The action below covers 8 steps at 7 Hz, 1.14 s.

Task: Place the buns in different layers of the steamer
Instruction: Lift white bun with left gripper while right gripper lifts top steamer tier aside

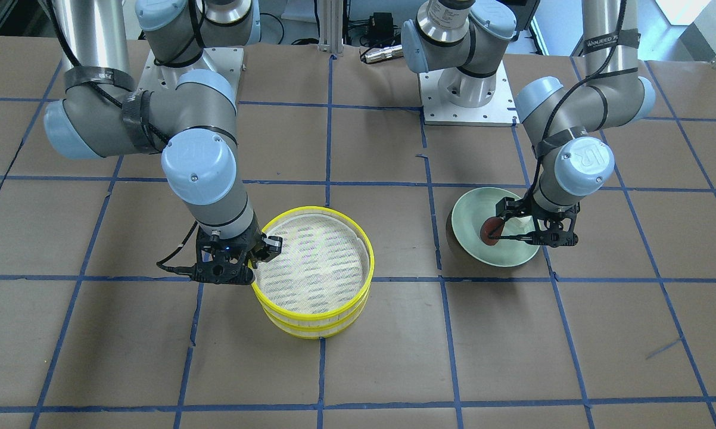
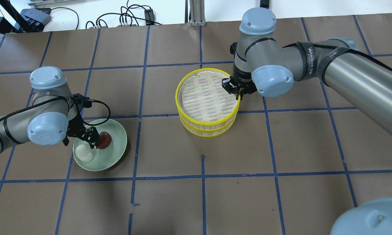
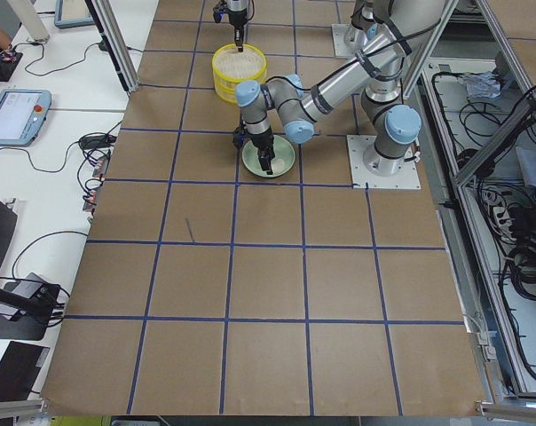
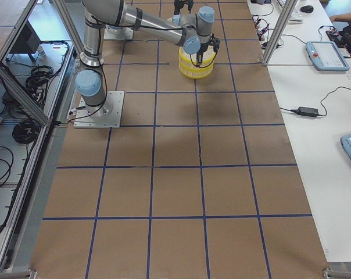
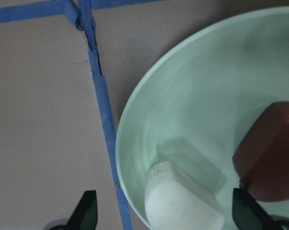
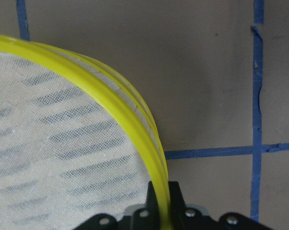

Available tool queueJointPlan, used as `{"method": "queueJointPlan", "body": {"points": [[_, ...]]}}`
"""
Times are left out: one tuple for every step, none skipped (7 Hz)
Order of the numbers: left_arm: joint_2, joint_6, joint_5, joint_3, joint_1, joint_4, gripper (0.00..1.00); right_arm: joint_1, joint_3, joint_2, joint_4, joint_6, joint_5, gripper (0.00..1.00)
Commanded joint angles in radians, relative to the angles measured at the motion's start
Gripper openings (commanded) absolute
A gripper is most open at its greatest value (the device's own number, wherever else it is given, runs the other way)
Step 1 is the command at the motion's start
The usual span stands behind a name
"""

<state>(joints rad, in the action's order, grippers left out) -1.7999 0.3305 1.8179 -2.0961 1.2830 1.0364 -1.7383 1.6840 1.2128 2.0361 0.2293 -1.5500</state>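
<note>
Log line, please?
left gripper open over plate | white bun, red bun on plate | right gripper shut on steamer rim | trays stacked

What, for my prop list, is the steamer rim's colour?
Bright yellow; the steamer rim shows best in the right wrist view.

Overhead cam: behind robot, looking forward and down at the brown-paper counter with blue tape grid [image 2: 280,147]. Front cam: opposite side, steep, mirrored. Side cams: high, far, one per counter end. Wrist cams close-up: left on pale green round plate [image 5: 183,96], right on round yellow-rimmed mesh steamer [image 6: 63,143]. All four exteriors share both.
</note>
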Motion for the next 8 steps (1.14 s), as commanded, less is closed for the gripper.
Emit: {"method": "queueJointPlan", "body": {"points": [[-0.001, -0.068, -0.005, -0.001, -0.007, 0.022, 0.29, 0.023, -0.01, 0.097, -0.09, -0.042, -0.012, 0.05], [0.001, -0.073, -0.006, 0.002, -0.007, 0.021, 0.2, 0.092, -0.006, 0.118, -0.111, -0.145, -0.016, 0.05], [0.001, -0.074, -0.006, 0.008, -0.007, 0.02, 0.15, 0.199, -0.001, 0.114, -0.105, -0.236, -0.007, 0.04], [0.007, -0.076, -0.009, 0.011, -0.007, 0.013, 0.02, 0.277, -0.001, 0.108, -0.1, -0.372, -0.008, 0.04], [0.022, -0.077, -0.009, 0.037, 0.012, -0.01, 0.0, 0.352, -0.006, 0.102, -0.099, -0.442, -0.005, 0.04], [0.054, -0.094, -0.076, 0.127, 0.056, 0.008, 0.0, 0.402, -0.007, 0.09, -0.099, -0.476, -0.012, 0.05], [0.098, -0.123, -0.153, 0.242, 0.105, 0.148, 0.0, 0.416, 0.003, 0.077, -0.102, -0.488, -0.018, 0.05], [0.091, -0.268, -0.258, 0.38, 0.154, 0.251, 0.0, 0.433, 0.003, 0.076, -0.1, -0.511, -0.039, 0.04]]}}
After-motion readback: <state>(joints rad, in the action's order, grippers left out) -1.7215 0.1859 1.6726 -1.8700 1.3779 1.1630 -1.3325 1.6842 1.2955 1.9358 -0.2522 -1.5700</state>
